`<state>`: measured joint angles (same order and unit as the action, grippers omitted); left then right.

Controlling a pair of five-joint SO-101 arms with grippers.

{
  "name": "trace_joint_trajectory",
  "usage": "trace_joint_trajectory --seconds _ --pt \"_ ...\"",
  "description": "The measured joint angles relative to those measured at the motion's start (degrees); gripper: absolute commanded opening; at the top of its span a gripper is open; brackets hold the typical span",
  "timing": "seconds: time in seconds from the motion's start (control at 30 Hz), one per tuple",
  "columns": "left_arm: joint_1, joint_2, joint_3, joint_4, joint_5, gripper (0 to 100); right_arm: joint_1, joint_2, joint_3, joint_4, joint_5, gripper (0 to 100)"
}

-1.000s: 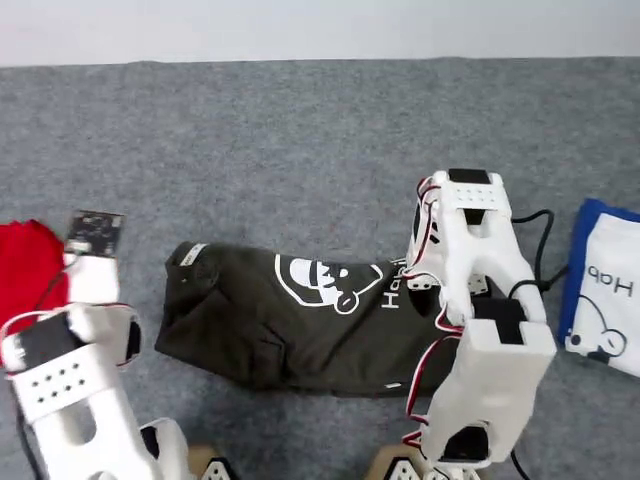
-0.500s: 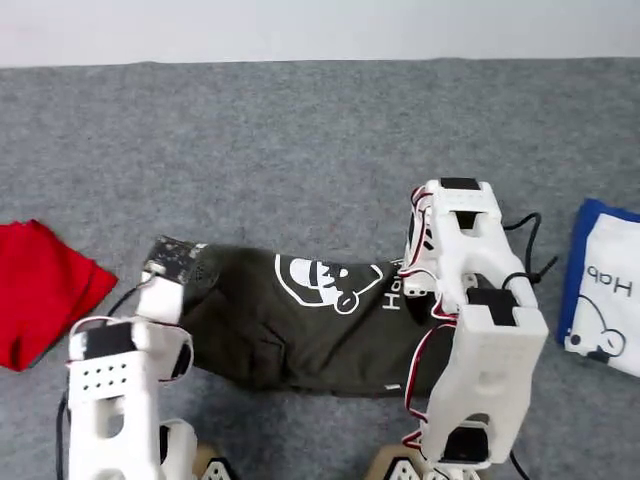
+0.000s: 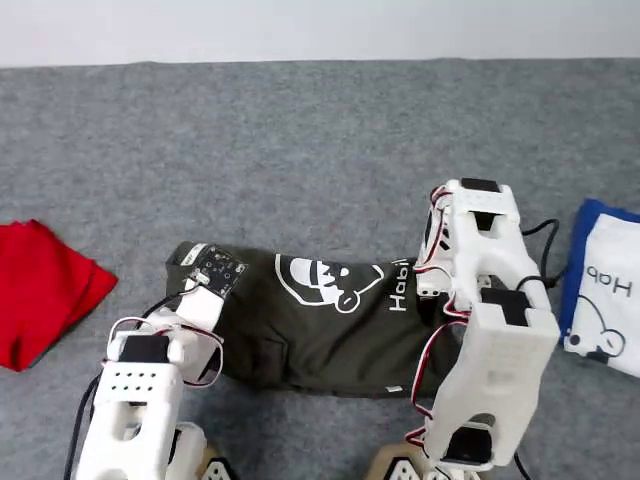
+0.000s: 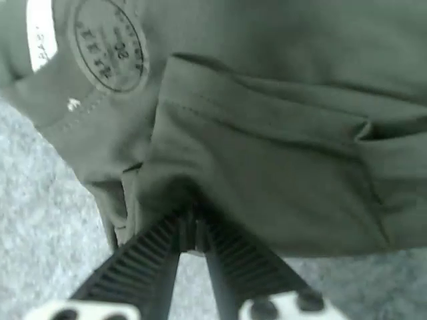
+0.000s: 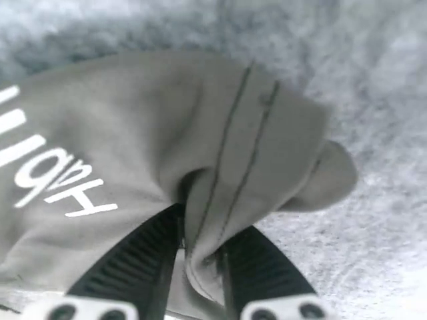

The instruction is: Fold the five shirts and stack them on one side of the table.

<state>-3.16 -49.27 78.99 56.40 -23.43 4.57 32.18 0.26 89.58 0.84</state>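
Shirt position: the green shirt (image 3: 300,340) lies partly folded and rumpled across the middle of the table (image 3: 320,140), near the front edge, with its white print facing up.

Left gripper (image 4: 191,223): the jaws are pressed together on a ridge of green cloth at the shirt's near hem, close to the collar end. A round neck mark (image 4: 107,43) and a white tag (image 4: 40,33) sit beyond the pinch, and the tag is cut off by the picture's edge. From above, the left arm (image 3: 140,390) covers this grip, so only its wrist board shows over the shirt's collar corner.

Right gripper (image 5: 200,233): the jaws are clamped on a bunched fold at the shirt's other end, beside the white lettering. How many layers are caught cannot be made out. A loose lobe of cloth bulges past the fold onto grey table. From above, the right arm (image 3: 490,340) hides this end of the shirt and the grip itself.

Red shirt (image 3: 45,290): it lies folded at the table's left edge, well apart from the green shirt, and is partly cut off by the frame.

White shirt (image 3: 605,295): it has a blue border and lies at the right edge, just beside the right arm. Only part of it is in frame, and cables cross the table between it and the arm.
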Motion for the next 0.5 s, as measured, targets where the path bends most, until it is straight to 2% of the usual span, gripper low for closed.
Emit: trace_joint_trajectory --seconds 0.1,0.33,0.5 --pt "-0.44 0.0 2.11 -2.37 -0.18 1 2.81 -1.76 0.53 0.0 2.81 1.0" --pt "-6.15 0.0 2.46 -4.57 0.0 1 10.46 -8.53 0.79 1.41 9.49 1.0" --pt "-8.09 0.0 3.78 -4.66 0.09 1 12.31 -12.13 0.79 3.43 12.22 1.0"
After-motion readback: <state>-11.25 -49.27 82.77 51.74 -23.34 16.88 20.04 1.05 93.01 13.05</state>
